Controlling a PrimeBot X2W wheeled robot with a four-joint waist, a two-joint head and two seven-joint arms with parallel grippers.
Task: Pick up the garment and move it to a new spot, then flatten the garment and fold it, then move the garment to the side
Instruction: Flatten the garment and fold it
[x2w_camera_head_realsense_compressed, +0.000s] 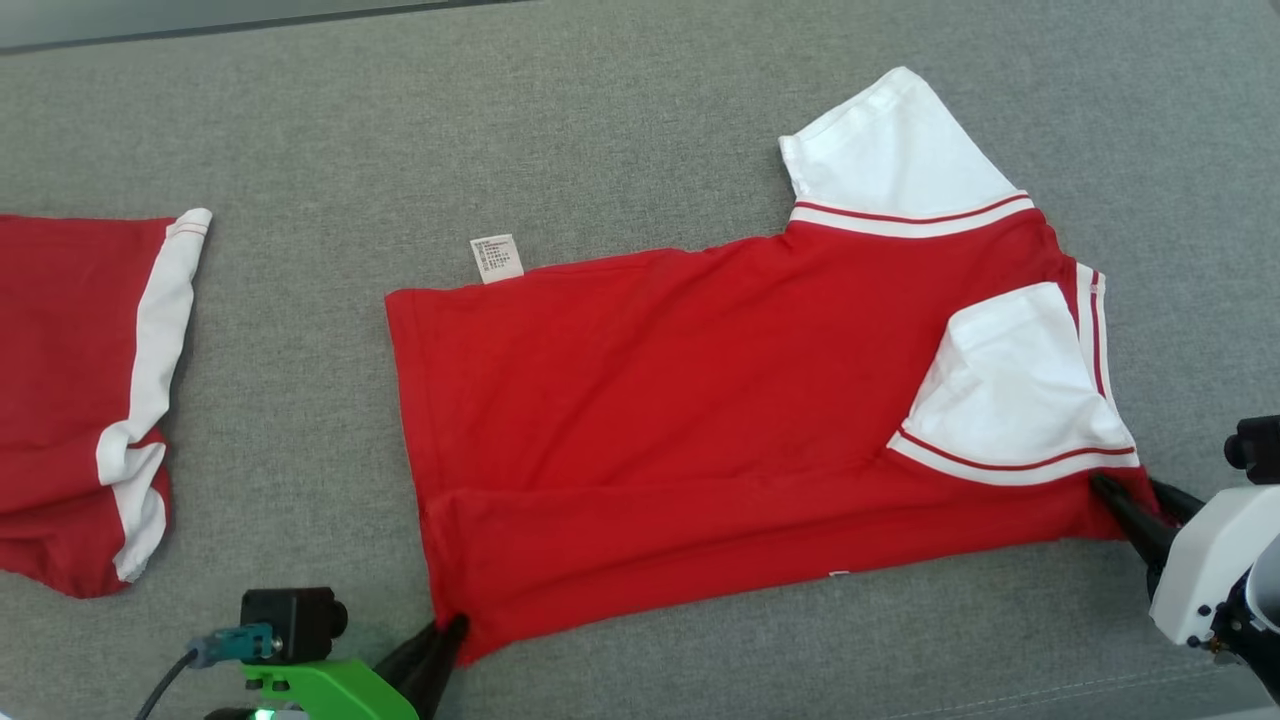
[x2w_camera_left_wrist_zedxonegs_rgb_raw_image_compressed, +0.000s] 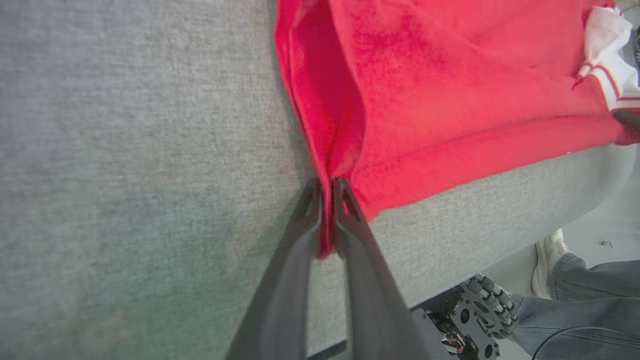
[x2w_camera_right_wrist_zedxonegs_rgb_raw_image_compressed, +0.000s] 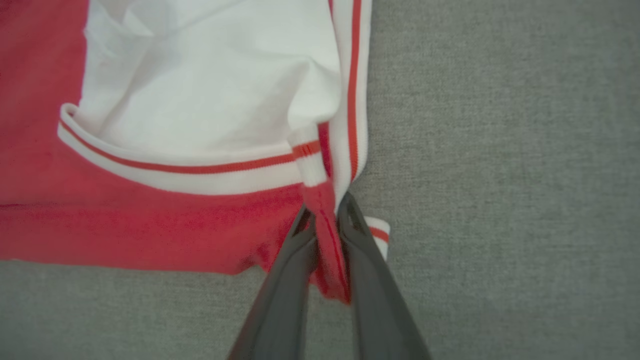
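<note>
1. I'm seeing the garment (x2w_camera_head_realsense_compressed: 700, 400) lying mid-way along the bench (x2w_camera_head_realsense_compressed: 600, 120), toward its right edge, with the near long side doubled over.
2. My left gripper (x2w_camera_left_wrist_zedxonegs_rgb_raw_image_compressed: 327, 187) is pinching the hem corner by the near edge, jaws clamped on red cloth. My right gripper (x2w_camera_right_wrist_zedxonegs_rgb_raw_image_compressed: 327, 210) is clamping the shoulder corner beside the white sleeve (x2w_camera_head_realsense_compressed: 1010, 390).
3. I'm worrying about these thin pinches: pulling the arms apart could be slipping a corner free, and uneven lifting could be skewing the fold.
</note>
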